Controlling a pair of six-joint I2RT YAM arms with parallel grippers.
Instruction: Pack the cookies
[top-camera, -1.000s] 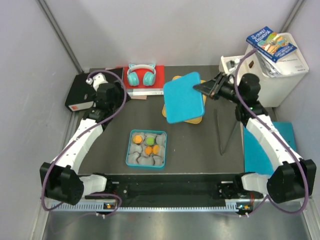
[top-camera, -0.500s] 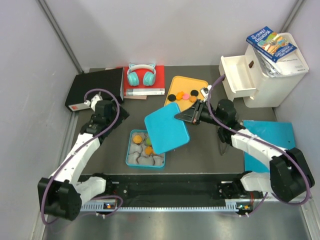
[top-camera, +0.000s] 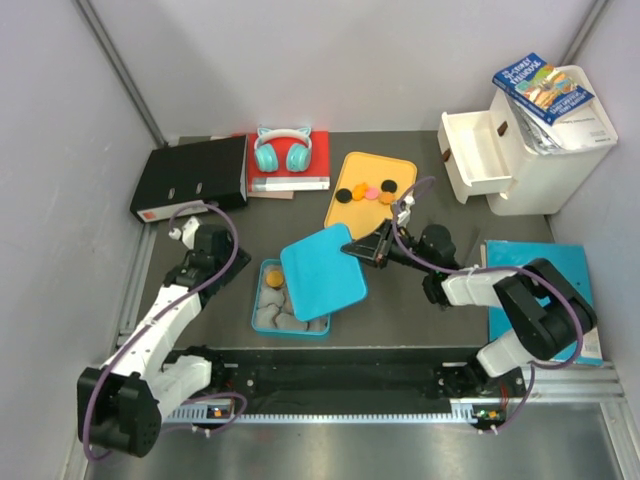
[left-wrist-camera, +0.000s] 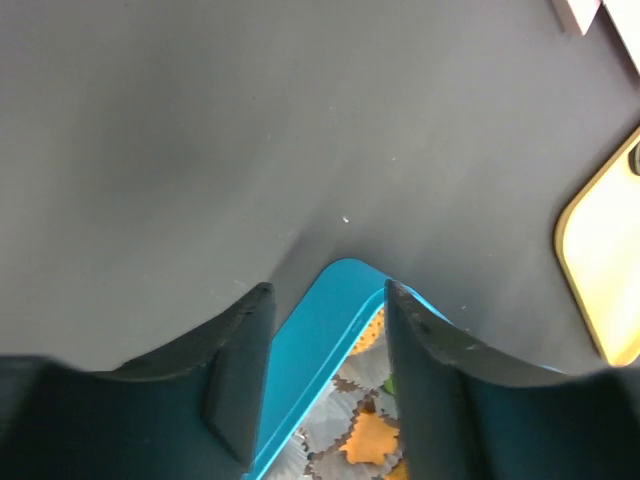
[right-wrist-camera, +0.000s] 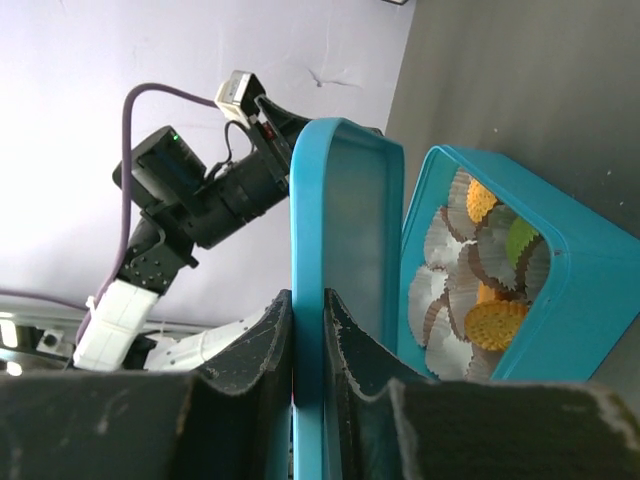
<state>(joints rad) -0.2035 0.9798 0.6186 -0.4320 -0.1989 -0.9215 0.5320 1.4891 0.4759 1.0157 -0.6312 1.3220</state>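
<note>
Teal box near the bases holds some cookies in paper cups; left gripper sits just off its corner, jaws apart, holding nothing. Right gripper is clamped on the edge of the lid, tilted over the box. To seat it well: match corners to rim, level, lower straight. Farther back, more lie on the yellow tray, so closing looks premature.
</note>
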